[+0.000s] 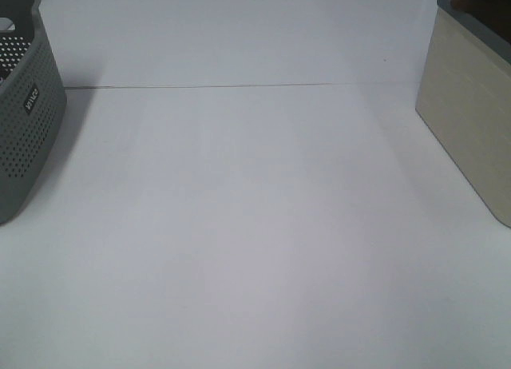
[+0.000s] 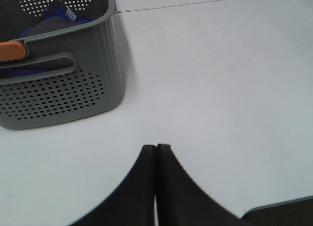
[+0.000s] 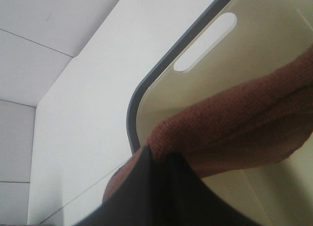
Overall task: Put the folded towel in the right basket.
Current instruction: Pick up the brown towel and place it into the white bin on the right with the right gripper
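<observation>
right claw (image 3: 159,160) pinches the rust-brown folded cloth towel (image 3: 234,123) over the cream plastic basket (image 3: 142,89). placing seems nearly done; next, open and release.

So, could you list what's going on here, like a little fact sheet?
Table: white
Left basket: grey, perforated, blue fabric inside
Right basket: cream, dark rim
Towel: brown, folded, at the right basket's opening
Right gripper: shut on the towel
Left gripper: shut, empty, over the table
</observation>
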Controlling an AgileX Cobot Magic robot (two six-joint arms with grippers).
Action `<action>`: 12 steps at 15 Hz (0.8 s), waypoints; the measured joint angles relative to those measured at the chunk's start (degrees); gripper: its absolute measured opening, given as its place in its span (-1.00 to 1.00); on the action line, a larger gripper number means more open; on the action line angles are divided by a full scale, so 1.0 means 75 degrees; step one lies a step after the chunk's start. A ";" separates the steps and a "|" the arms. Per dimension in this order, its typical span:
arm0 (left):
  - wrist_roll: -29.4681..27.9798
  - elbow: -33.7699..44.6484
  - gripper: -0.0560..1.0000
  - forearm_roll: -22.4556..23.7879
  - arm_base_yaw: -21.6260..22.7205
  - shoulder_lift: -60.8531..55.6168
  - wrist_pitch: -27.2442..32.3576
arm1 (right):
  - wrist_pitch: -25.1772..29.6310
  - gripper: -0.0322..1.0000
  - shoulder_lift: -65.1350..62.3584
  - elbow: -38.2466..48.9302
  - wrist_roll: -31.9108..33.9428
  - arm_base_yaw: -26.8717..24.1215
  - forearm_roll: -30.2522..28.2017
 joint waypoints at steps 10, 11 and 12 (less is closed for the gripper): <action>0.0000 0.0000 -0.89 0.0008 0.0000 0.0000 0.0000 | -0.0122 -0.87 -0.0222 0.0000 0.0076 0.0000 -0.0458; 0.0000 0.0000 -0.89 0.0008 0.0000 0.0000 0.0000 | -0.0122 -0.87 -0.0222 0.0000 0.0076 0.0000 -0.0466; 0.0000 0.0000 -0.89 0.0008 0.0000 0.0000 0.0000 | -0.0122 -0.81 -0.0222 0.0000 0.0076 0.0000 -0.0474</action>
